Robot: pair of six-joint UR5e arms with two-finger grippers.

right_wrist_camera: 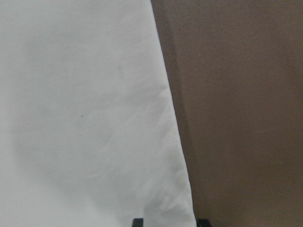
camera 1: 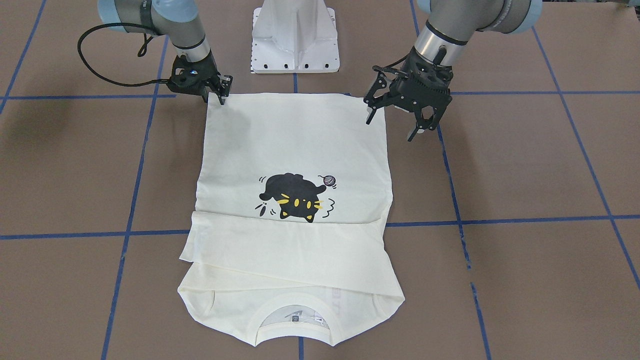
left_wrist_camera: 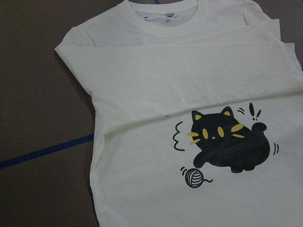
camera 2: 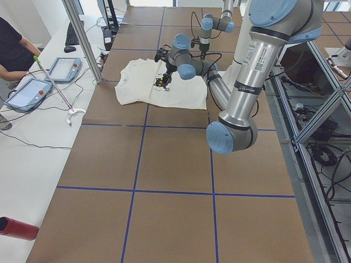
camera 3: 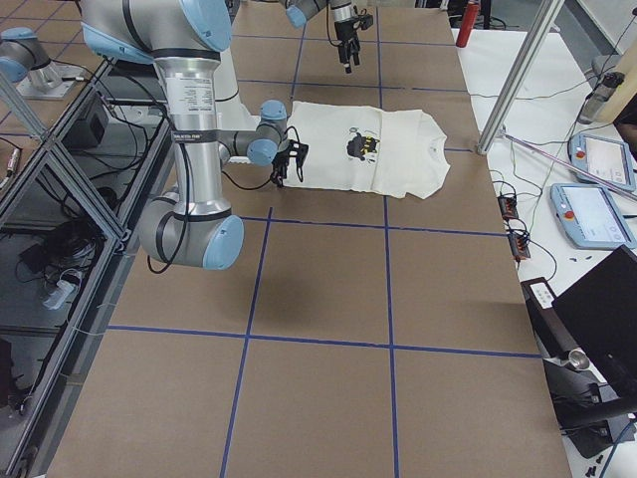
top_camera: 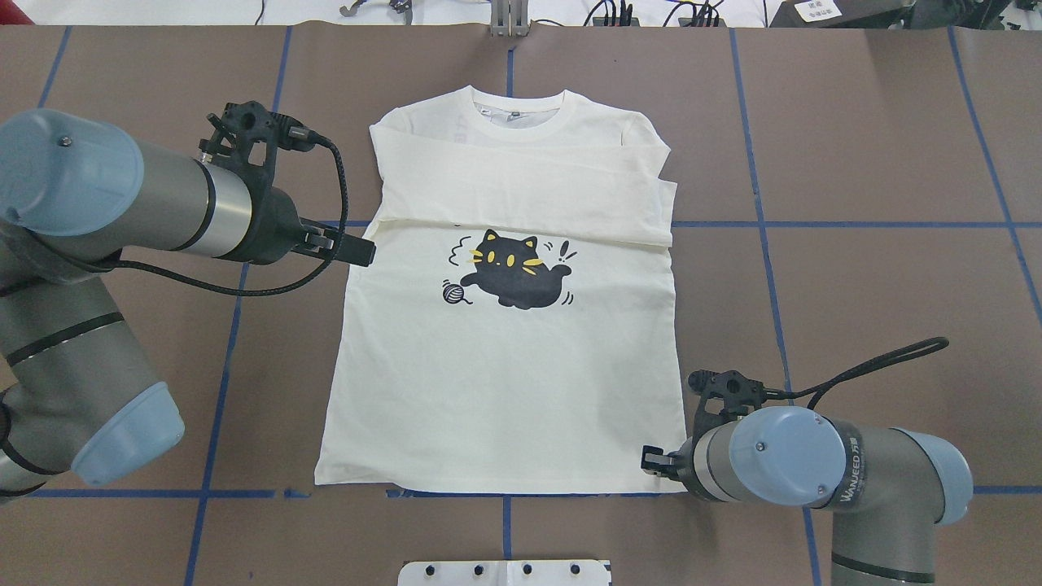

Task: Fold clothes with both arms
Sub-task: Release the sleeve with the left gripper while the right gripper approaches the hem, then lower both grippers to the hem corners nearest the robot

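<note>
My main worry is an uneven fold. The right fingers [camera 1: 221, 95] are down at one hem corner of the cream-white long-sleeved T-shirt [top_camera: 505, 391]. In the right wrist view the two tips sit apart, with the shirt's side edge running between them, so I read them as spread and not yet clamped. If I close now with only the very edge between them, I expect a thin pinch that slips when lifted, or a grip on the top layer alone.

The left fingers [camera 1: 370, 112] are spread wide and empty. They hang well above the brown paper-covered surface [top_camera: 855, 285], near the other hem corner rather than on it. Lifting one corner before the other is held would drag the shirt askew and could pull loose the sleeves [top_camera: 521, 187] folded across the chest. Bringing the left arm down off target could also push a wrinkle into the body.

The shirt lies flat, print side up, in the middle of the surface, straddling the blue tape lines [top_camera: 814, 224]. Its long axis runs straight away from the robot. The hem [top_camera: 488, 487] is nearest the white pedestal base [camera 1: 295, 37] and the ribbed collar [top_camera: 517, 114] points to the far side. The black cat print [top_camera: 513, 273] sits about midway, just on the hem side of the folded sleeves.
</note>
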